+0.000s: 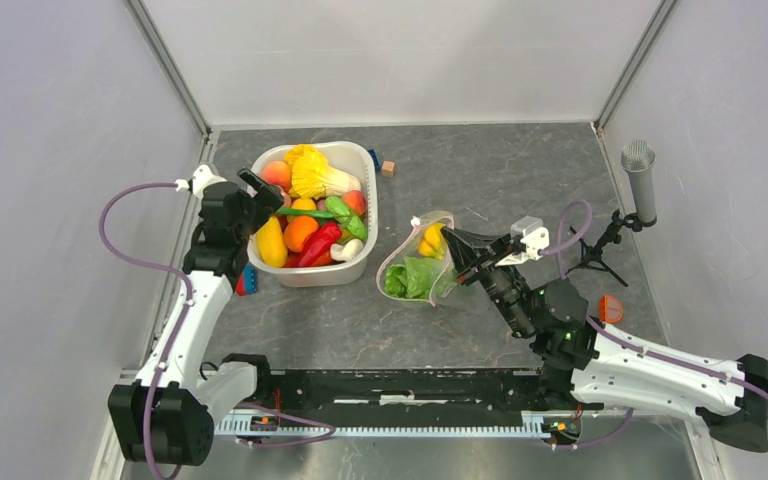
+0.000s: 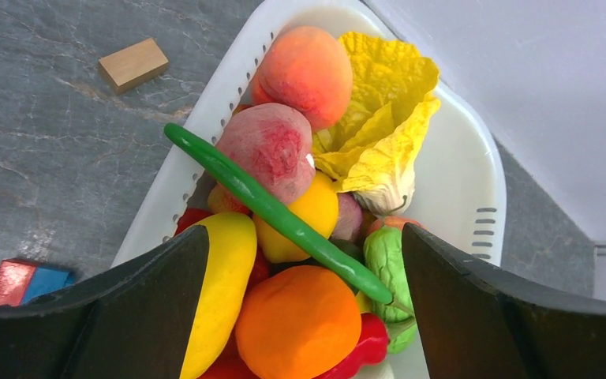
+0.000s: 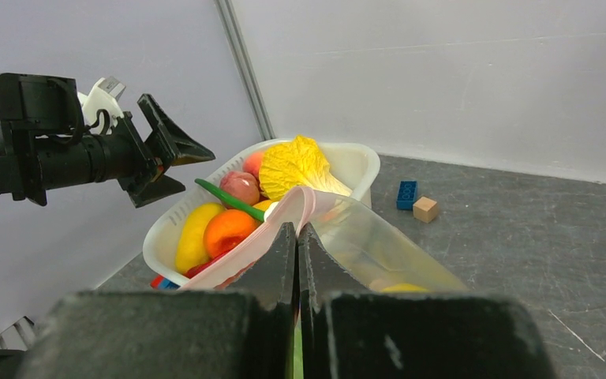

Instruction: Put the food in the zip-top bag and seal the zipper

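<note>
Right up against the lens, the right claw (image 3: 296, 260) has its two black fingers squeezed flat together. They're clamped on the mouth edge of the zip-top bag (image 3: 363, 237), right where the pink zipper (image 3: 256, 234) loops past. The bag is clear, crinkly plastic lying on the desk (image 1: 500, 180) just right of the white tub (image 2: 458, 158), with its mouth open at the top. Inside it are a leafy green piece (image 1: 412, 275) and a small yellow fruit (image 1: 430, 238).

The left claw (image 2: 304, 231) is spread wide with nothing in it, hanging over the tub's left rim. The rest of the food is heaped under it:
- a long green bean (image 2: 276, 213) slanting across the top of the pile
- a matte peach (image 2: 304, 71)
- a ruffled yellow cabbage (image 2: 379, 118)
- a smooth orange (image 2: 296, 324)
- a yellow banana-ish thing (image 2: 221, 292)
- a glossy red pepper (image 2: 363, 347)

The tub wall is slotted. Red and blue blocks (image 2: 24, 280) sit on the desk just outside the tub's left wall. A wooden block (image 2: 132, 63) and a blue brick (image 3: 407, 194) sit near its far corner. A microphone on a stand (image 1: 638, 180) stands by the right wall, near the right arm. There's bare grey marbled desk behind the bag and in front of it. Walls close in on three sides.
</note>
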Controlling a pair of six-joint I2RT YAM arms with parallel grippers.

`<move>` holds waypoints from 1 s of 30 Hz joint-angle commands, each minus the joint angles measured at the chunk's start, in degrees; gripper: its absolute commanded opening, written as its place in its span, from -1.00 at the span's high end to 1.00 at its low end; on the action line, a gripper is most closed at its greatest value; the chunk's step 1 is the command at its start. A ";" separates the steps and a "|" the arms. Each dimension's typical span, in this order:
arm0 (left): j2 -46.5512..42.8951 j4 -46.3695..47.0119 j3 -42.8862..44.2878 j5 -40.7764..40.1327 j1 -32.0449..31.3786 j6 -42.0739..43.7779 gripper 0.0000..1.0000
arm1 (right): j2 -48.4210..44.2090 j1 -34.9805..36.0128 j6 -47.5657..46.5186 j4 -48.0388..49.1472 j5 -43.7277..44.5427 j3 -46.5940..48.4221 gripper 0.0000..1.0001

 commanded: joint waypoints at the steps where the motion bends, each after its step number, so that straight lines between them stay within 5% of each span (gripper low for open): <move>1: 0.36 3.21 0.00 -0.22 0.65 -6.03 -0.91 | 0.11 0.09 0.33 4.66 -0.73 0.95 1.00; 19: 2.64 7.65 -6.11 -11.15 0.88 -20.64 -0.67 | 0.54 0.10 0.82 6.11 -0.41 0.45 1.00; 30: 6.89 9.94 -5.25 -13.49 1.08 -24.62 -0.34 | -0.09 0.10 1.19 6.32 -0.22 0.00 1.00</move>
